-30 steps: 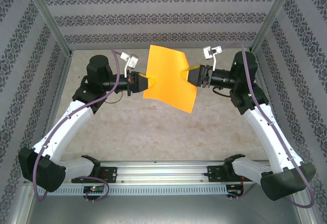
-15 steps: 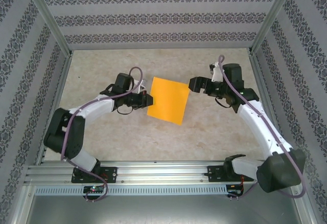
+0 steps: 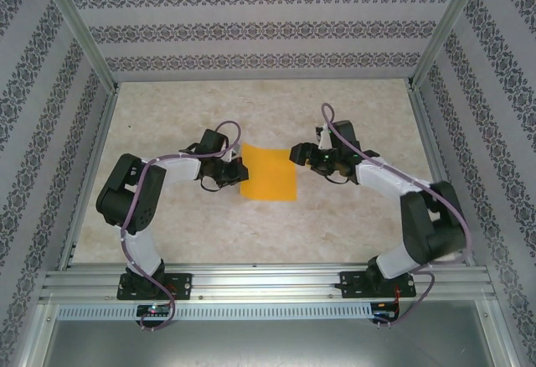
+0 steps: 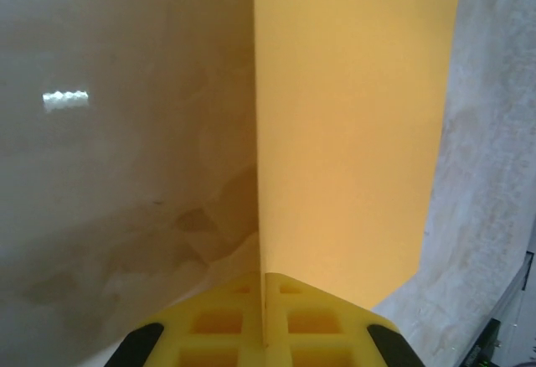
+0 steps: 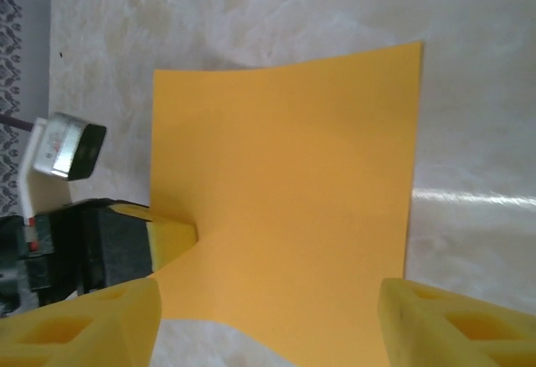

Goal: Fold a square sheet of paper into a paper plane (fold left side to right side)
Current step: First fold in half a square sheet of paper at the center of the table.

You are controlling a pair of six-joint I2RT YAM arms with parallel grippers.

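Left jaws pressed together, pinching one edge of the square sheet of paper [image 3: 269,173] between yellow pads [image 4: 218,327]. Right jaws spread wide, with the sheet below them. Left arm [image 3: 172,168] and right arm [image 3: 385,178] reach low and inward. Sheet lies between both jaws, on the surface [image 3: 251,233].

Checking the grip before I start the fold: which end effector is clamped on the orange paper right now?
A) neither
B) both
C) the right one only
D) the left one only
D: the left end effector is pinched shut on the edge of the paper, while the right end effector has its jaws wide apart, clamping nothing.
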